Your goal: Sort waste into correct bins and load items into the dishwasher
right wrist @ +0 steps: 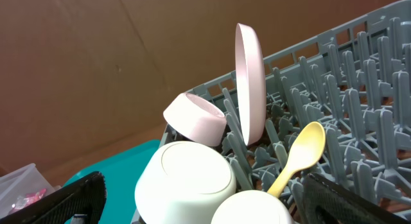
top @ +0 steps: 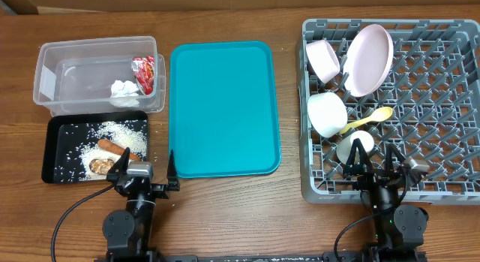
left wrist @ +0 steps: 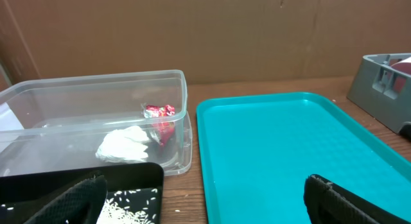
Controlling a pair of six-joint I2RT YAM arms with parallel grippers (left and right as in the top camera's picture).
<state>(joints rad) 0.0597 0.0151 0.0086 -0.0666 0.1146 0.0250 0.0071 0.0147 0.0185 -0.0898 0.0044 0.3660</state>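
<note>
Loaded: round pale-pink plate (top: 369, 58) stands on edge at 11 o'clock in grey plastic lattice rack (top: 450, 89), where pegs prop it upright. left gripper (top: 144, 174) and right gripper (top: 375, 158): jaws spread, empty.

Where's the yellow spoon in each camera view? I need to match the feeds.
Overhead: yellow spoon lies in the grey dish rack, right of centre, beside a white bowl and the small cup.
Left wrist: not in view.
Right wrist: spoon at lower right of centre, below the upright plate.
Shared landmark: the teal tray, visible in all three views.
</note>
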